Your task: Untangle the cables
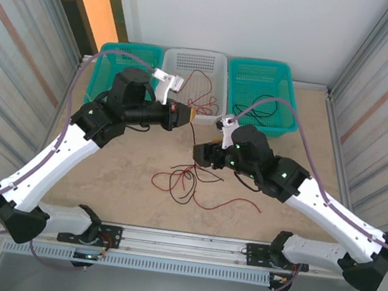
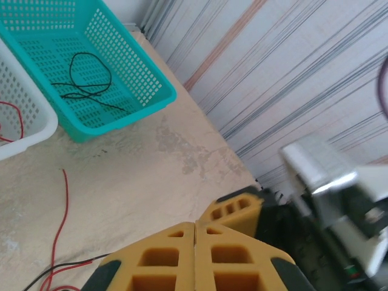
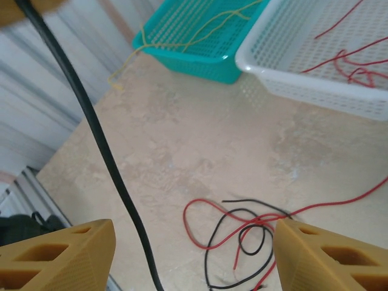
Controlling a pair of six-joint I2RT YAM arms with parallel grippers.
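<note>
On the table [image 1: 122, 168], three baskets [image 1: 263, 64], tangled cables [image 1: 186, 178]

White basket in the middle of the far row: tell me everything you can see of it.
The white basket is a rectangular, plastic-looking tub with perforated walls and floor and a smooth rim. It sits upright on the table at the far edge, between the left teal basket and the right teal basket, too close to judge contact. Loose red cables lie inside it. The left gripper, shut on a black cable, hangs at its near edge, hiding part of it.
</note>
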